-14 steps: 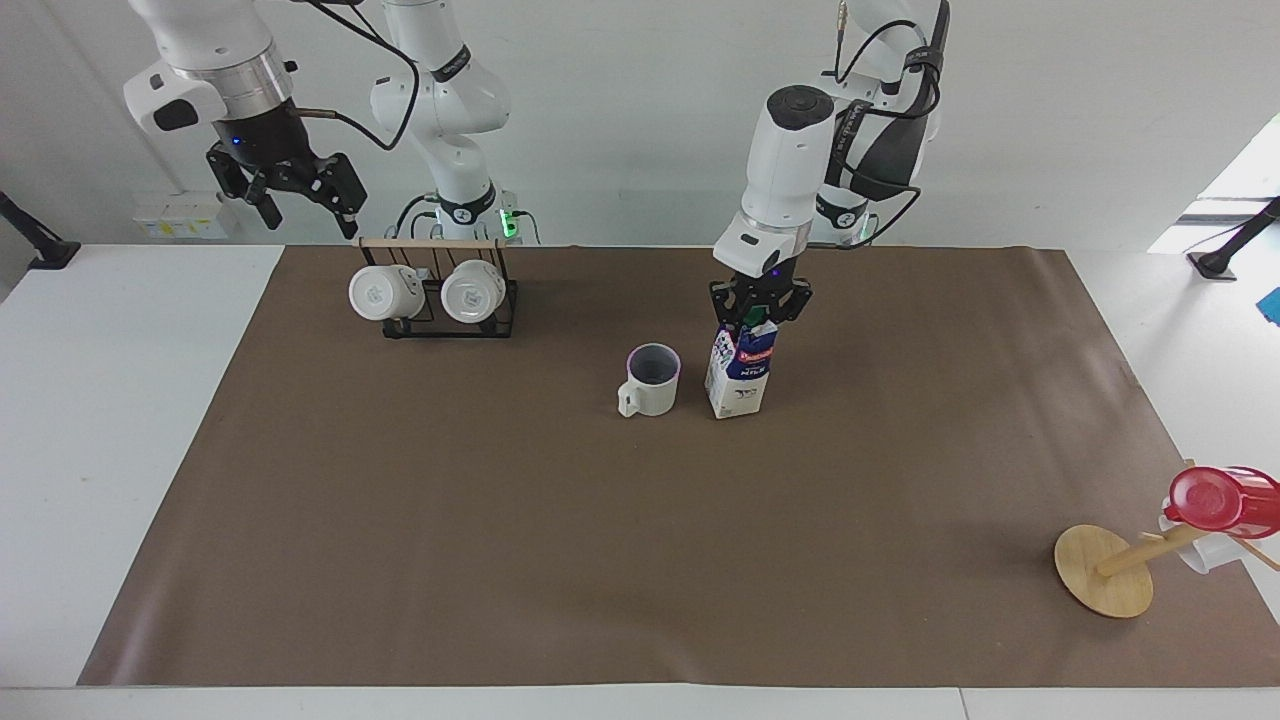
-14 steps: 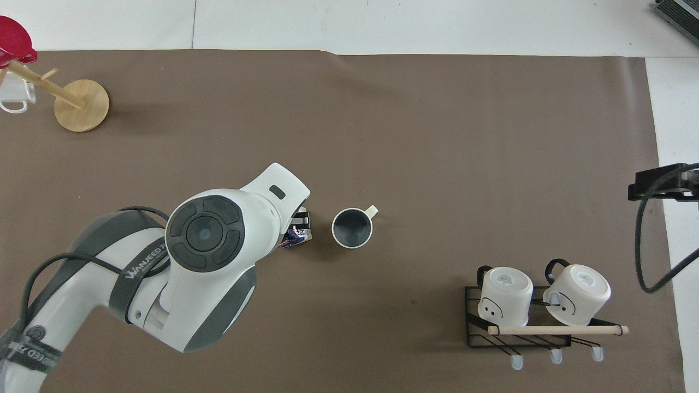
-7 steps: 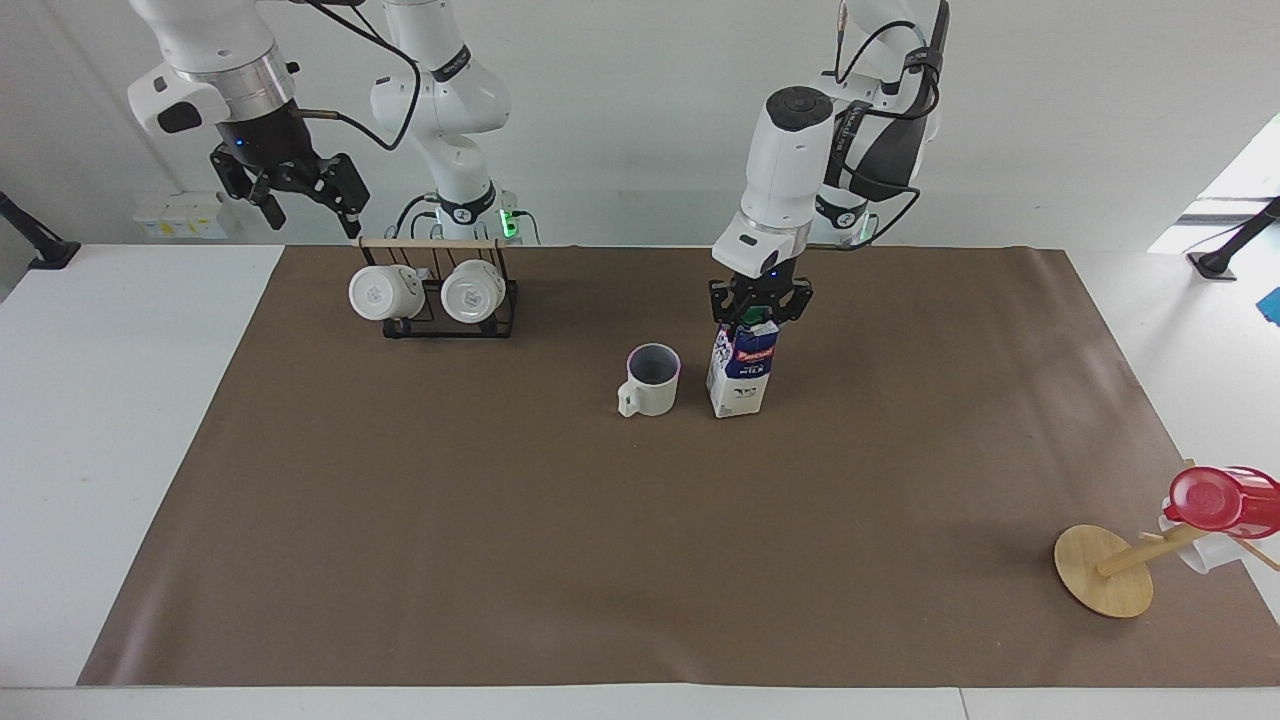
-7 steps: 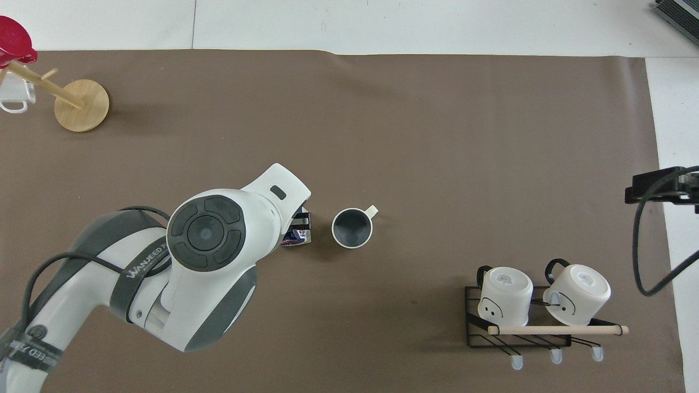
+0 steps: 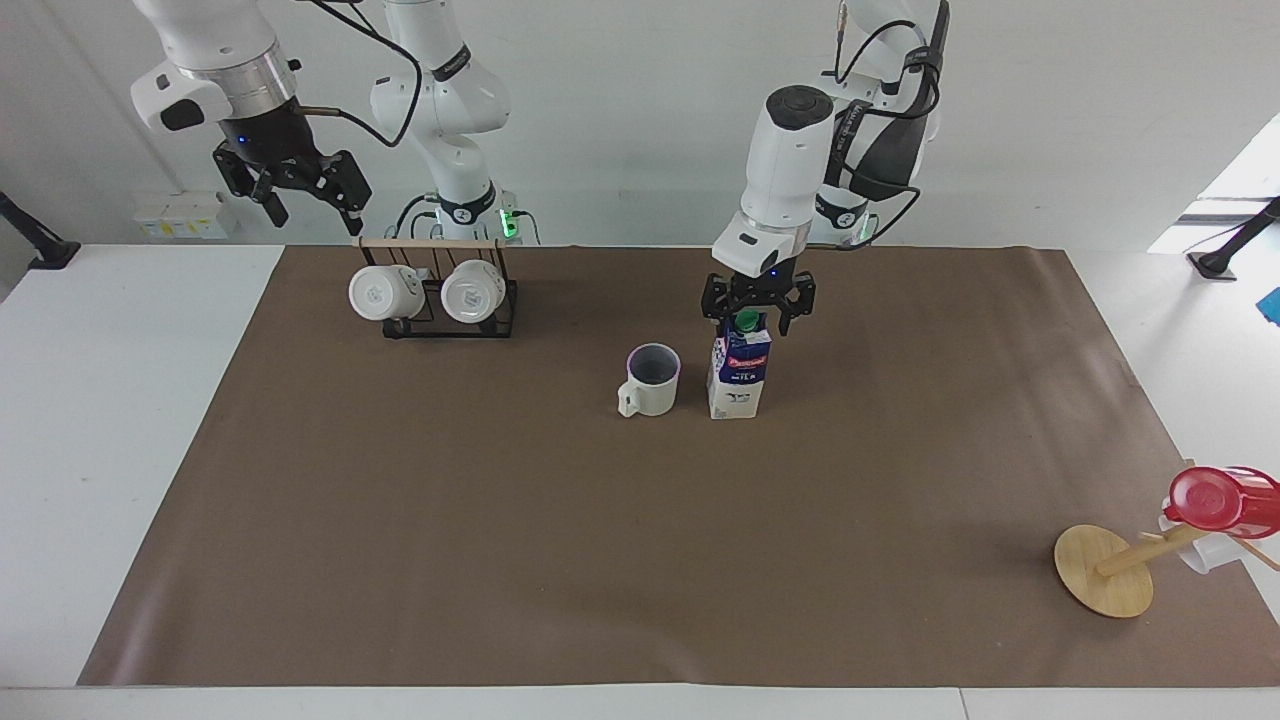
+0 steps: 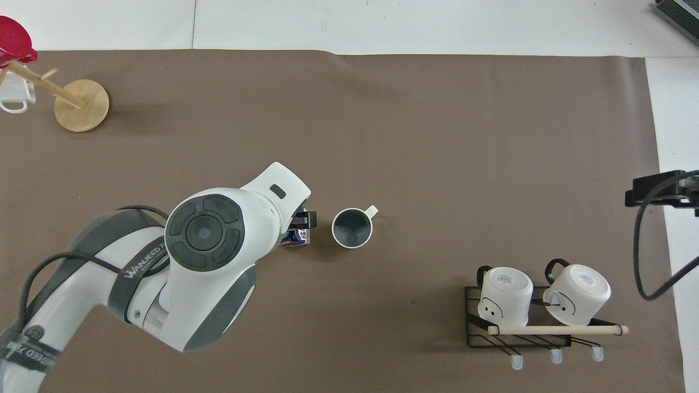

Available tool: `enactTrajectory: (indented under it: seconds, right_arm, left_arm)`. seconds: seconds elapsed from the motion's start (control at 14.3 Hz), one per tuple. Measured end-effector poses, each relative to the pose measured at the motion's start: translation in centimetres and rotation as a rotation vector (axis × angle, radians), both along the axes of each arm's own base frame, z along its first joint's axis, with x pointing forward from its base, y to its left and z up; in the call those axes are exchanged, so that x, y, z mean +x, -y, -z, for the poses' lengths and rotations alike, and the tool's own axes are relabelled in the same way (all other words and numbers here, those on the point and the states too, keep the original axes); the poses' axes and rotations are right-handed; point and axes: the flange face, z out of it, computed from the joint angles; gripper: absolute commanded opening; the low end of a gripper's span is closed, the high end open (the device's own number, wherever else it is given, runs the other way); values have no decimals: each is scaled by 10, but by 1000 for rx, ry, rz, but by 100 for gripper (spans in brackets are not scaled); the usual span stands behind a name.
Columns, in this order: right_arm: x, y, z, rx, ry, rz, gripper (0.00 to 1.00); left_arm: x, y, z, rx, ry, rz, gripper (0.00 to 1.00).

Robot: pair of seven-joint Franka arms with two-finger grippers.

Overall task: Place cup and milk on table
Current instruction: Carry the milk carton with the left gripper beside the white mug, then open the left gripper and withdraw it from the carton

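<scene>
Facing view: the milk carton (image 5: 738, 376) is seen standing upright on the brown paper sheet (image 5: 500, 520) that covers most of the white table (image 5: 110, 400), near the middle of the table. The cream-white mug (image 5: 650, 381) is placed upright just beside it, toward the right arm's end, handle turned away from the robots; the two are not touching. The left gripper (image 5: 757, 313) is positioned directly over the carton's green cap, with its fingers spread wide to either side of the gable top and nothing gripped. The right gripper (image 5: 296, 190) is held high over the table edge near the black wire rack (image 5: 445, 300), fingers wide apart and empty; this arm waits. Two white mugs are carried on the rack.

Overhead view: the carton (image 6: 297, 236) is largely covered by the left arm's wrist. A wooden stand (image 6: 76, 101) with a red plastic cup (image 6: 13, 41) is noted at the left arm's end, farther from the robots.
</scene>
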Motion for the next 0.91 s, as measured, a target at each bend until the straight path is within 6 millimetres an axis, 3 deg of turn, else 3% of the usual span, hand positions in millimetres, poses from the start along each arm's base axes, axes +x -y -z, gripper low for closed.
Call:
enactTrajectory:
  seconds: [0.42, 0.56, 0.91]
  right_arm:
    - [-1, 0, 1, 0, -2, 0, 100]
    - [-1, 0, 1, 0, -1, 1, 100]
    - [-1, 1, 6, 0, -14, 1, 100]
  left_arm:
    - [-4, -20, -69, 55, -68, -15, 100]
    - [-2, -50, -91, 70, -81, 25, 100]
    - [26, -159, -147, 85, -89, 103, 100]
